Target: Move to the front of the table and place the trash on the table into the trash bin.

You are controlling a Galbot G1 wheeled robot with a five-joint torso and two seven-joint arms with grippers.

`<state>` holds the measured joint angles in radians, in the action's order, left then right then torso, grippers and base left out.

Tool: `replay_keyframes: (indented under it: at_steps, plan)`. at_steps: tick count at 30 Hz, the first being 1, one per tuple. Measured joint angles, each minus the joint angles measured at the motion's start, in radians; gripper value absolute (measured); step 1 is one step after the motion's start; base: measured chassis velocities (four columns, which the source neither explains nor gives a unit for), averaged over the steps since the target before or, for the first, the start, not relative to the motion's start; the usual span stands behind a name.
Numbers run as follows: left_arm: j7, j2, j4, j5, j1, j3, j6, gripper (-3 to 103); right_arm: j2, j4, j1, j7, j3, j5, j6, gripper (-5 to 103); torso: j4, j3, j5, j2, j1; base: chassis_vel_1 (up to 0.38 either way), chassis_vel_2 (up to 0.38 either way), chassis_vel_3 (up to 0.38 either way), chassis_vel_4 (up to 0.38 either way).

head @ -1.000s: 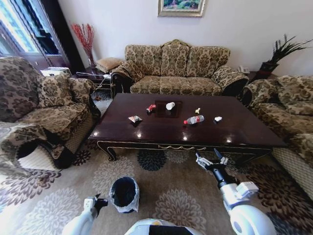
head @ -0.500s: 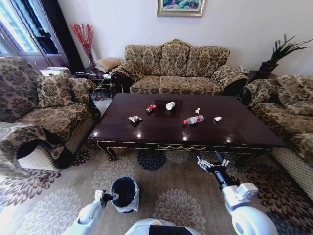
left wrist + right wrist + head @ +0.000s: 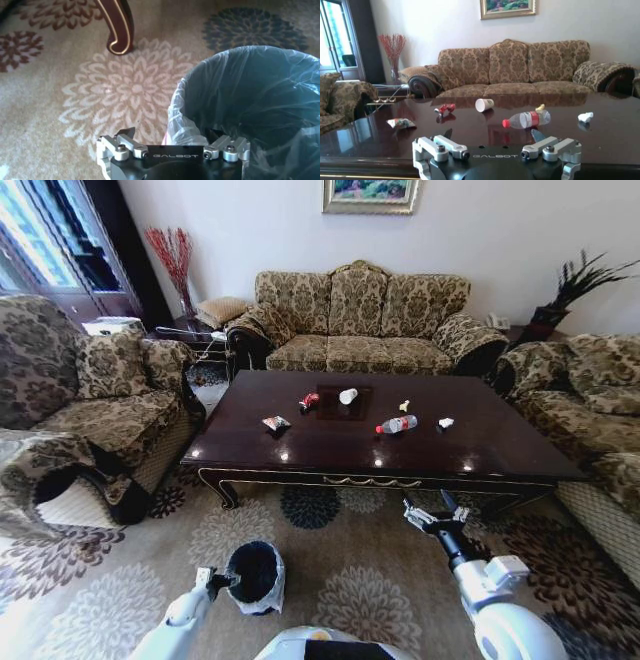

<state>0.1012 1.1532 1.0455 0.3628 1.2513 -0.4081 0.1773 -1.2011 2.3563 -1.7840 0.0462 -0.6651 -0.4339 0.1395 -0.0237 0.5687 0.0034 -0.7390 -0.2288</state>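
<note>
The dark glossy table carries the trash: a snack packet, a red wrapper, a white cup, a clear bottle lying on its side, and paper bits. My right gripper hangs open just before the table's front edge, facing the bottle and cup across the tabletop. On the carpet stands the black trash bin with its white liner. My left gripper is open at the bin, its fingers straddling the liner's rim.
Patterned sofas stand on the left, behind the table and on the right. A carved table leg stands near the bin. Open floral carpet lies between me and the table.
My left gripper has moved right, up to the bin's rim. The right gripper has shifted only slightly. The trash on the table has not moved.
</note>
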Motion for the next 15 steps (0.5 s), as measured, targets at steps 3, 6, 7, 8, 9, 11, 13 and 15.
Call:
replay_keyframes:
  at_steps: [3, 6, 7, 8, 9, 11, 13, 15]
  plan:
    - [0.007, 0.003, -0.002, -0.006, -0.003, 0.001, 0.005, 88, 0.0, 0.0, -0.005, 0.0, -0.003, 0.0, -0.001, 100, 0.0006, 0.0, -0.0016, 0.0, 0.0, 0.0, 0.0, 0.0, 0.0]
    - [0.01, -0.01, 0.047, -0.021, 0.022, 0.001, 0.045, 80, 0.001, 0.0, -0.003, 0.001, -0.003, 0.0, -0.001, 100, 0.0015, 0.0, -0.0046, 0.001, 0.0, 0.0, 0.0, 0.0, 0.0]
    - [0.01, -0.01, 0.047, -0.021, 0.022, 0.001, 0.045, 80, 0.001, 0.0, -0.003, 0.001, -0.003, 0.0, -0.001, 100, 0.0015, 0.0, -0.0046, 0.001, 0.0, 0.0, 0.0, 0.0, 0.0]
    - [0.016, -0.015, 0.071, -0.032, 0.036, 0.001, 0.066, 72, 0.001, 0.0, -0.001, 0.001, -0.003, 0.0, -0.001, 100, 0.002, 0.001, -0.006, 0.001, 0.0, 0.0, 0.0, 0.0, 0.0]
    - [0.022, -0.021, 0.088, -0.046, 0.046, 0.001, 0.08, 72, 0.001, 0.0, 0.0, 0.001, -0.003, -0.001, -0.001, 100, 0.002, 0.001, -0.0061, 0.001, -0.001, 0.0, 0.0, 0.0, 0.0]
    - [0.026, -0.025, 0.1, -0.058, 0.055, 0.001, 0.091, 68, 0.002, -0.001, 0.0, 0.002, -0.002, -0.002, -0.001, 100, 0.0019, 0.001, -0.006, 0.001, -0.001, 0.0, 0.0, 0.0, 0.0]
    - [0.037, -0.04, 0.136, -0.082, 0.074, -0.004, 0.115, 59, -0.001, -0.003, 0.001, 0.002, 0.001, -0.004, -0.001, 100, 0.0015, 0.001, -0.0052, 0.001, 0.0, 0.0, 0.0, 0.0, 0.0]
    - [0.041, -0.047, 0.151, -0.088, 0.081, -0.008, 0.122, 56, -0.004, -0.004, 0.001, 0.002, 0.003, -0.004, -0.001, 100, 0.0016, 0.001, -0.004, 0.001, 0.0, 0.0, 0.0, 0.0, 0.0]
